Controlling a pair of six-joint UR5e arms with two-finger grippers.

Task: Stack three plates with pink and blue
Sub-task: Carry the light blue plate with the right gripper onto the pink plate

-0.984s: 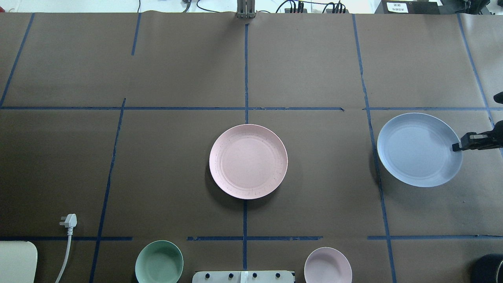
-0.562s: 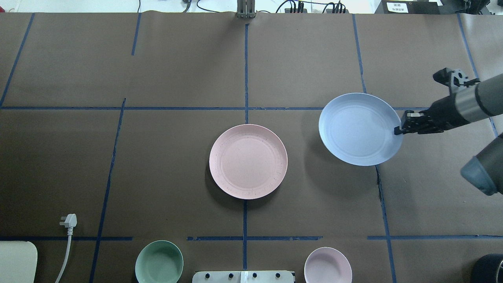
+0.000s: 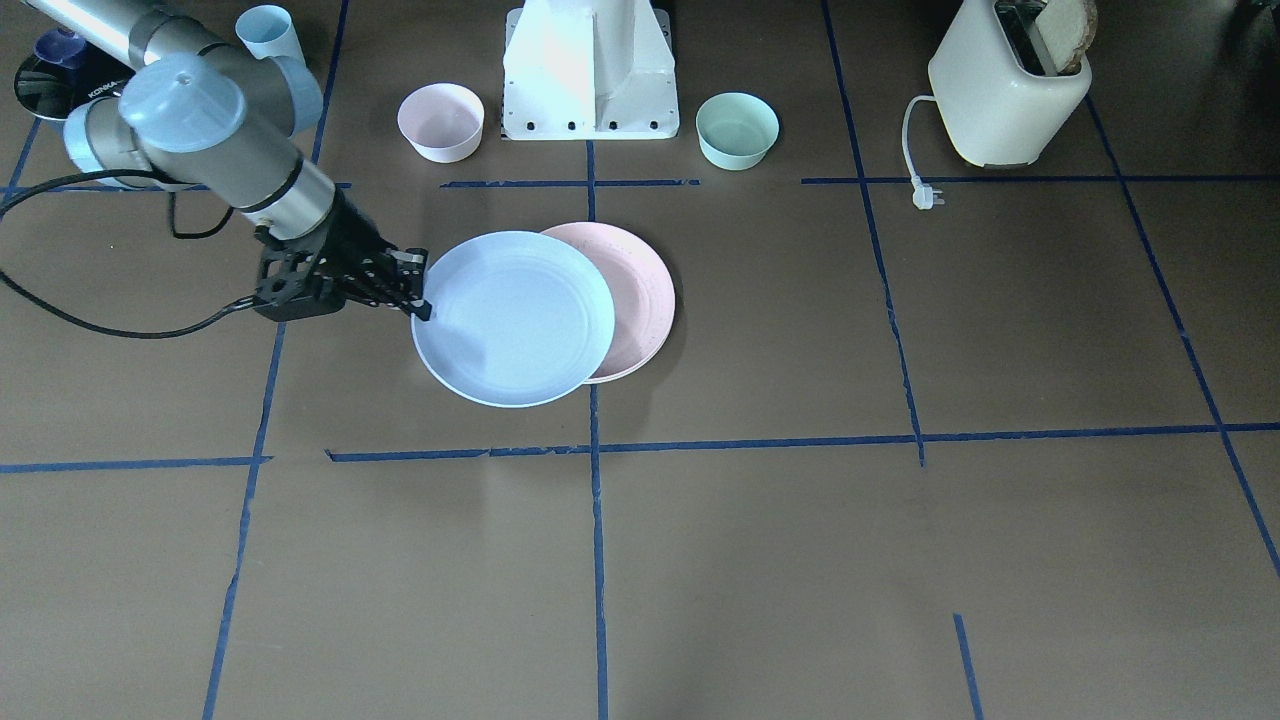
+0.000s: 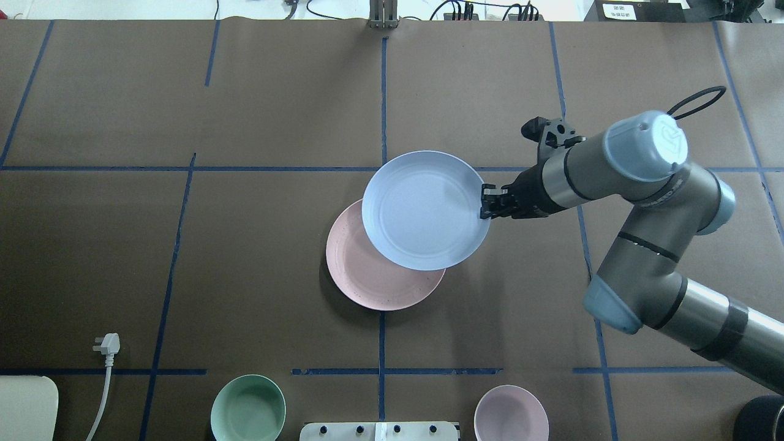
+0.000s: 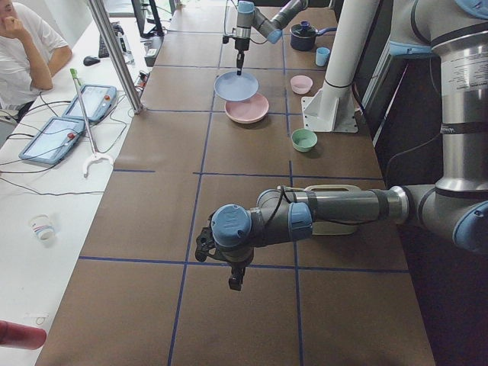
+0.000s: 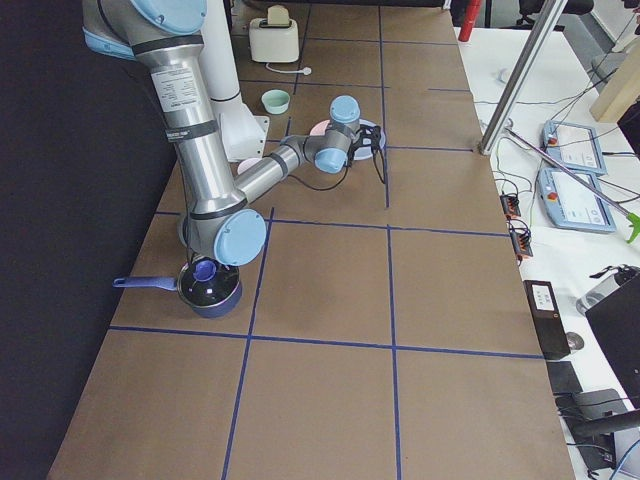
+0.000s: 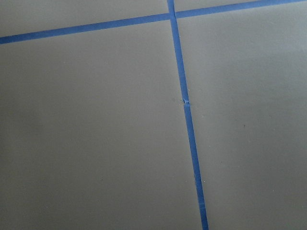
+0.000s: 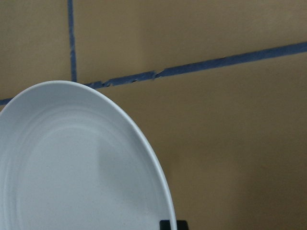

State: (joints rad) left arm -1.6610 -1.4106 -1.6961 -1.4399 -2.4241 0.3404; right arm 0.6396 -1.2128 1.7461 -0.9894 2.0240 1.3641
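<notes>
My right gripper is shut on the right rim of the light blue plate and holds it in the air, roughly level. The blue plate overlaps the far right part of the pale pink plate, which lies flat at the table's middle. In the front-facing view the gripper pinches the blue plate in front of the pink plate. The right wrist view shows the blue plate at its lower left. My left gripper shows only in the exterior left view, so I cannot tell its state. The cream-white plate is out of view.
A mint-green bowl and a small pink bowl stand either side of the robot base. A cream toaster with its plug is on the left side. A light blue cup and a dark pot are on the right side.
My right gripper has carried the blue plate leftward from the table's right edge to over the pink plate. The pink plate has not moved.
</notes>
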